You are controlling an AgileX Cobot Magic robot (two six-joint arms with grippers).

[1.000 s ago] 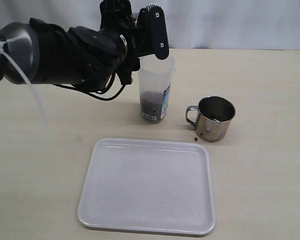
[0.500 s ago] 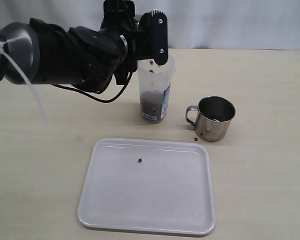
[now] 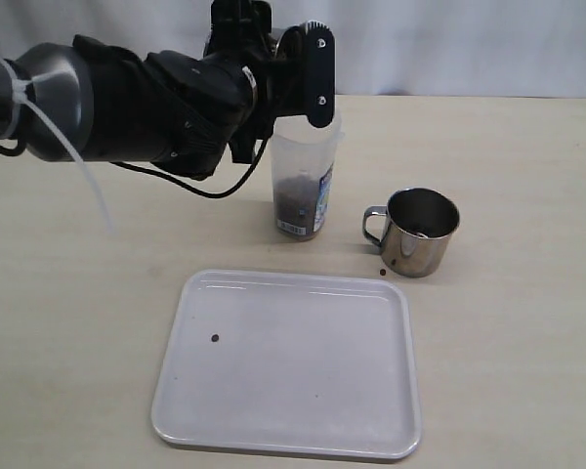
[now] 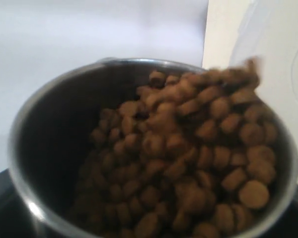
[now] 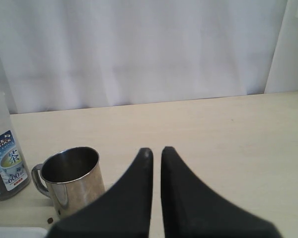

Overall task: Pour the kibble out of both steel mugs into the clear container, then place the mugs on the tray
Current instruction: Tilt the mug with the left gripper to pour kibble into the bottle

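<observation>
Kibble (image 4: 188, 158) is at the lip of the steel mug (image 4: 44, 148) your left jaws grip over the clear container (image 3: 303, 186), right jaws shut empty, so tip slow, lip inside its rim, one pellet (image 3: 215, 339) is on the tray (image 3: 303, 391).

We take this for a robotics lab or test bench rather than a home. A pale, wood-look surface (image 3: 527, 322) runs back to a plain white curtain (image 5: 139, 49) that closes off the whole background. A bulky black robot arm (image 3: 127, 107) reaches over it, with loose black cables (image 3: 190, 186) looping below and a white plastic tie (image 3: 73, 166) hanging from it. A white tray (image 3: 288, 430), a steel mug (image 3: 420, 233) and a clear container (image 3: 306, 186) stand spaced apart, like props for a trial.
</observation>
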